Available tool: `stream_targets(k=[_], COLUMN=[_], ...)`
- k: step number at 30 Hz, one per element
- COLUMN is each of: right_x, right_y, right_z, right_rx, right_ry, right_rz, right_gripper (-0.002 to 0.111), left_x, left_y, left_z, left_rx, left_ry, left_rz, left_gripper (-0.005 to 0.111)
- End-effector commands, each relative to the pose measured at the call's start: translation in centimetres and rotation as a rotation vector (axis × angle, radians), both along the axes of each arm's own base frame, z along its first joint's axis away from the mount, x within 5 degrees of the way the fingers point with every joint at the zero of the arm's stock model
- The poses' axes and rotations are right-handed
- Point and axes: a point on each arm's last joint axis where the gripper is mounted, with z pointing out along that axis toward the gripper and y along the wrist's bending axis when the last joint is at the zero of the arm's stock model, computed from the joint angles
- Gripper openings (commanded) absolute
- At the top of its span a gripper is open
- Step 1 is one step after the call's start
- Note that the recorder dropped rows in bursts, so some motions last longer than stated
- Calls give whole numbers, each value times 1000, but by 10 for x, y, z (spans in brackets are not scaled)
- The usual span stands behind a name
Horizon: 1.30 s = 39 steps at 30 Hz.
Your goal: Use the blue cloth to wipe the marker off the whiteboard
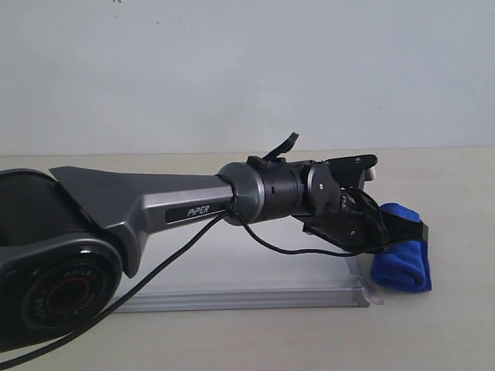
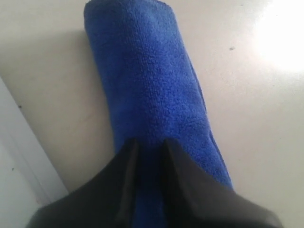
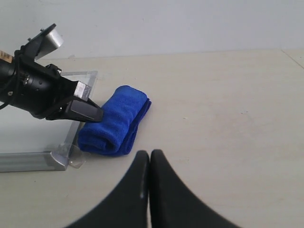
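Closest to my left wrist cam are my two black fingers (image 2: pixel 183 175), and they're clamped into the blue cloth (image 2: pixel 147 80). So my left gripper (image 2: pixel 150 145) is pinching a narrow ridge of the fluffy roll between the pads. Most of the roll stretches straight away from the jaws, lying flat on the table (image 3: pixel 228 118).

The cloth is not on the whiteboard (image 3: pixel 33 128). It sits on the tabletop just beside the board's metal frame, by the near right corner as the outside cam sees it, right next to the clear tape tab (image 3: pixel 76 161). My grey left arm (image 1: pixel 155 205) reaches across the board to get at it.

My right gripper (image 3: pixel 150 159) has its fingers pressed together with nothing between them. It's off the cloth, not touching, tips aimed roughly its way.
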Motion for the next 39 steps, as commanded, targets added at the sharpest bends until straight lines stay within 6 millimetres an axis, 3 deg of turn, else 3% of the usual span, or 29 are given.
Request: stream_targets(k=[1, 20, 25, 30, 39], right_x=[0, 0, 0, 0, 0], right_y=[-1, -1, -1, -1, -1], right_z=[1, 1, 1, 1, 1], right_rx=[-8, -8, -8, -8, -8], right_ry=[-14, -14, -14, -14, -14], right_rz=[-8, -8, -8, -8, -8], right_gripper=[0, 0, 0, 0, 0], left_x=[0, 3, 9, 11, 8], left_y=[-3, -3, 10, 10, 18], left_z=[0, 6, 4, 7, 31], left_rx=[0, -55, -41, -78, -105], left_ry=[-20, -14, 48, 55, 12], left_rz=[-11, 60, 82, 132, 182], left_gripper=[4, 4, 4, 4, 4])
